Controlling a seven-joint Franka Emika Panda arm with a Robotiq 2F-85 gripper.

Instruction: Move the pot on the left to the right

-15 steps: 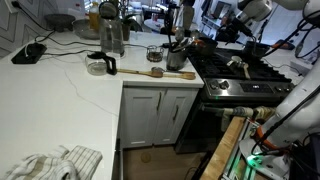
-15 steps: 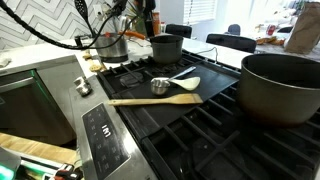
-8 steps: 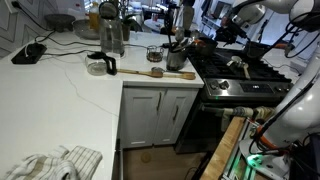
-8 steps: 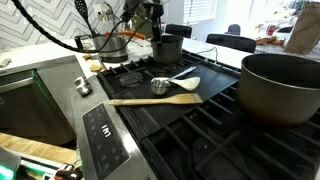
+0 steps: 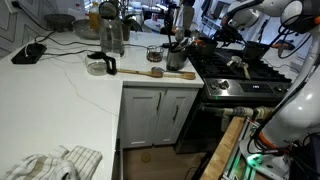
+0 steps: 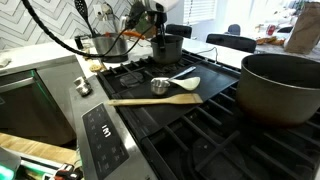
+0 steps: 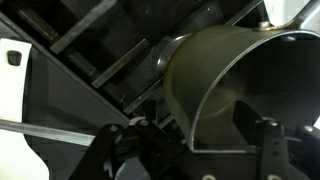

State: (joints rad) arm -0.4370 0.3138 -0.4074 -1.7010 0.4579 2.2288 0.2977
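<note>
While it sits on a rear burner of the stove (image 6: pixel 190 135), the pot (image 6: pixel 167 48) (dark, round, open-topped) has the gripper (image 7: pixel 190 150) over it, fingers (image 7: pixel 112 150) spread wide either side of its near wall. Toward the stove's front lies a wooden spatula (image 6: pixel 155 101).

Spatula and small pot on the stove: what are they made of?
The spatula looks like wood: pale tan, matte, with a flat blade. The small pot seems to be metal, dark and dull outside; in the wrist view its inside shows a smooth grey sheen. Which metal it is cannot be told.
</note>
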